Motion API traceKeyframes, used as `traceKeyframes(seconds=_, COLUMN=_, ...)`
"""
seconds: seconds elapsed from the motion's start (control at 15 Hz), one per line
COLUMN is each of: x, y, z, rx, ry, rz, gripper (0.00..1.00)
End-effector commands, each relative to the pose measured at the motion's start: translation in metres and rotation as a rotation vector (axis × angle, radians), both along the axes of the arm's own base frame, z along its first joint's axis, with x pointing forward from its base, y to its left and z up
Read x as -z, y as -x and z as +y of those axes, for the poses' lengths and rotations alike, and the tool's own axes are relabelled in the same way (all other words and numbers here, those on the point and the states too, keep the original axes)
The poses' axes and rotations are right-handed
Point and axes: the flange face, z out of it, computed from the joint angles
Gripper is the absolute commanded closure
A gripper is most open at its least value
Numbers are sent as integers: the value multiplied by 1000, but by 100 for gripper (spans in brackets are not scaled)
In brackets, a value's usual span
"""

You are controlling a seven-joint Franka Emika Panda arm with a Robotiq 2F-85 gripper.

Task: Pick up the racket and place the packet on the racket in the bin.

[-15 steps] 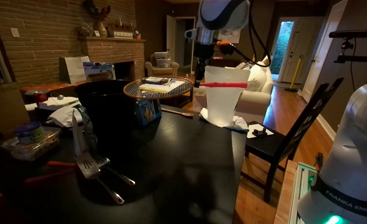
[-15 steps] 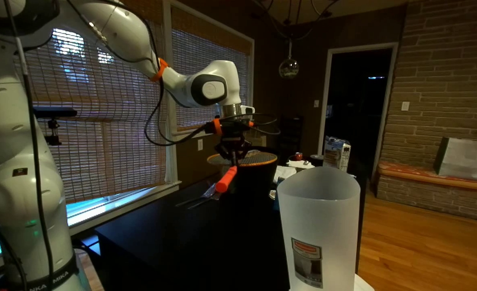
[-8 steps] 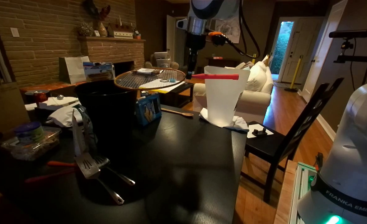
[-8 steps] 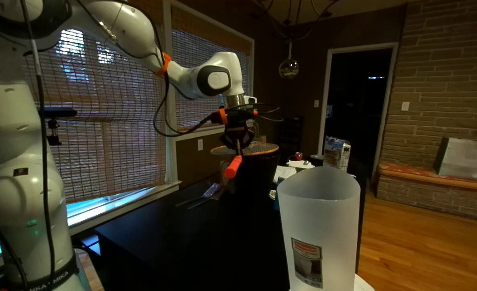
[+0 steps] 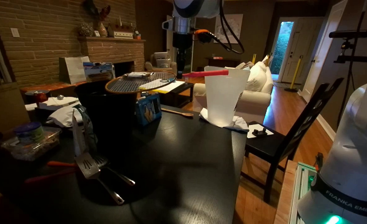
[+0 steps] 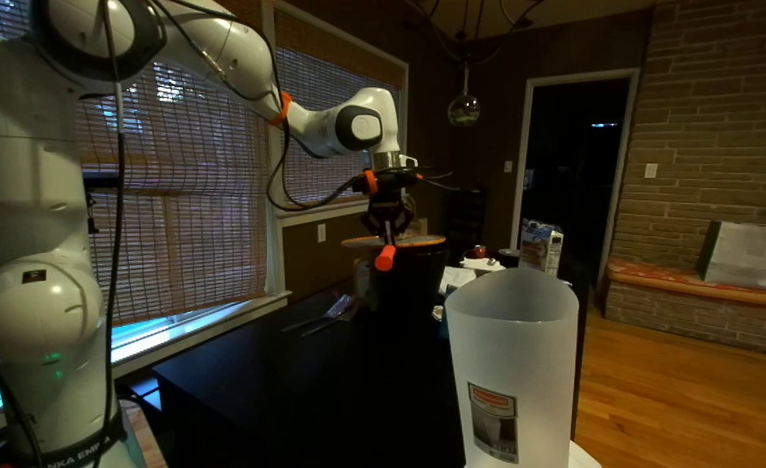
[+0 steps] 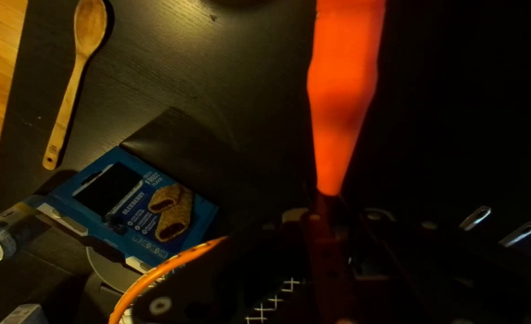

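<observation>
My shell (image 6: pixel 22 188) is smooth and white, swelling into rounded joints (image 6: pixel 64 312), one of them marked with a small dark square label (image 6: pixel 34 276). Another carries a pale round cap (image 6: pixel 365 127) set in black. Orange bands (image 6: pixel 281 108) clasp me in places, and black cables (image 6: pixel 119 253) run along me in loose loops. Past a silvery collar (image 5: pixel 183 25) I turn dark: my gripper (image 6: pixel 388 235) is black and angular, with pale round screw heads (image 7: pixel 160 305) on its body. A black band (image 5: pixel 351 203) reads FRANKA EMIKA in white around my base (image 5: pixel 314 207), where a light (image 5: pixel 334 220) glows green.
</observation>
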Motion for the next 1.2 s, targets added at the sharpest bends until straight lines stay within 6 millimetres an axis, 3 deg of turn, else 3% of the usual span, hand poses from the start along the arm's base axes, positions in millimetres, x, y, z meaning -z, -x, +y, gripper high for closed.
traceKeyframes(seconds=0.0, x=-13, y=-23, z=4, rx=-28, ry=41, rz=40, gripper=97)
traceKeyframes(seconds=1.13, x=-37, y=-78, z=21, rx=-45, ry=135, rz=123, gripper=97)
